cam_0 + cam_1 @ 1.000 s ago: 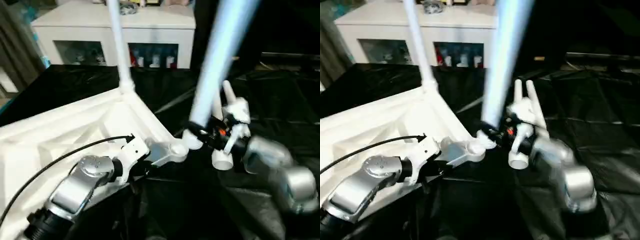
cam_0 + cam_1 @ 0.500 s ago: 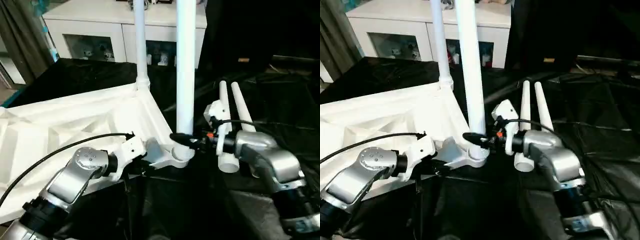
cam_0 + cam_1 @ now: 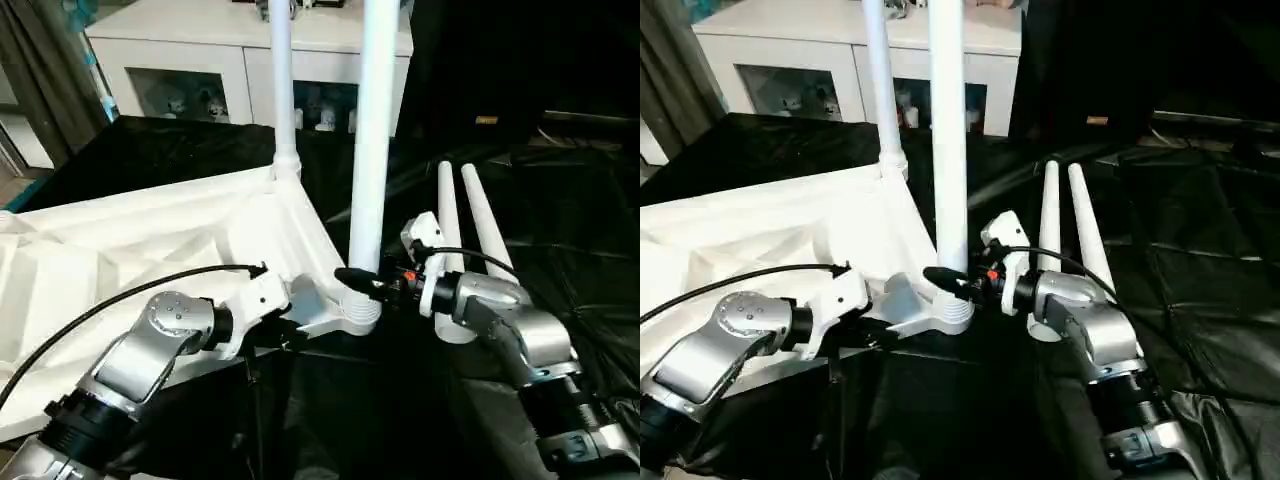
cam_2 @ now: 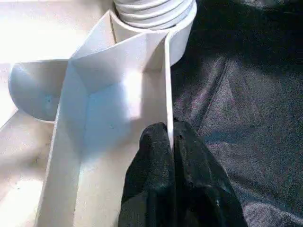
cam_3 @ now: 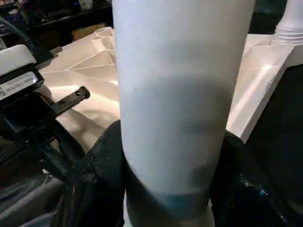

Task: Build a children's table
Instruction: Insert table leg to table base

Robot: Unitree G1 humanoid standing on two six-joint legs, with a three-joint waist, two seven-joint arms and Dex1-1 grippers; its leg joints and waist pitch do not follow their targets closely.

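One white tabletop lies underside up, and four white tapered legs are in sight — two upright in corner sockets, the near leg between the right gripper's fingers and the far leg beyond it, plus two loose legs lying side by side just past that gripper. Two grippers — the left gripper pinches one thin rim wall of the tabletop. One white cabinet stands behind.
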